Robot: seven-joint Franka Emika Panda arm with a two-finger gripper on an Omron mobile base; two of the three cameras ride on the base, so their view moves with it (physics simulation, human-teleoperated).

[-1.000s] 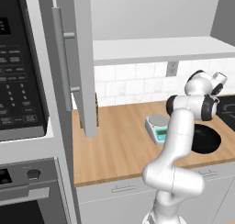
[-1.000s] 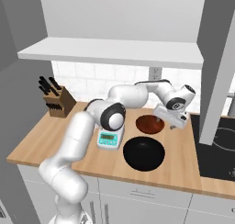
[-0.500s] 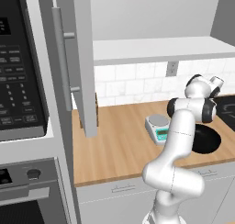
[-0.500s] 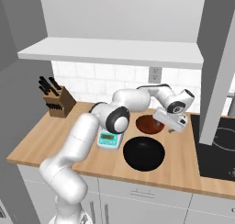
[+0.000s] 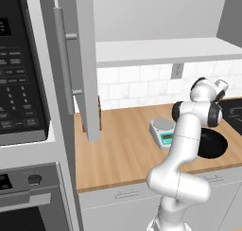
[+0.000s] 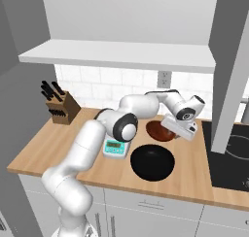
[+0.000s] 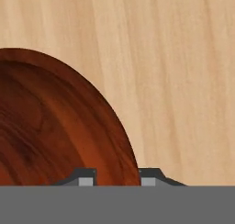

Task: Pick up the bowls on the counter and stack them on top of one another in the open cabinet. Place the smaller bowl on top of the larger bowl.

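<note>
Two bowls sit on the tan counter [image 6: 58,148]. The smaller one is a reddish-brown bowl [image 6: 158,130] near the back wall. The larger is a black bowl [image 6: 152,161] in front of it, also seen past my arm [image 5: 213,144]. My gripper [image 6: 170,132] reaches down at the brown bowl's right edge. In the hand view the brown bowl [image 7: 50,126] spreads over the left side and my gripper [image 7: 117,177] straddles its rim, one fingertip inside and one outside, shut on it. Above the counter, the open cabinet's white shelf [image 6: 116,54] is bare and its grey door [image 5: 87,64] stands swung out.
A small kitchen scale [image 6: 115,147] stands left of the black bowl. A knife block [image 6: 61,107] is at the counter's far left. The black stovetop [image 6: 233,153] lies to the right and a black microwave [image 5: 19,74] to the left. The open door [image 6: 228,66] hangs over the counter's right end.
The fingers have closed from wide open onto the brown bowl's rim. The hand has shifted slightly at the bowl's edge. The brown bowl has tipped and shifted slightly; the black bowl stays where it was.
</note>
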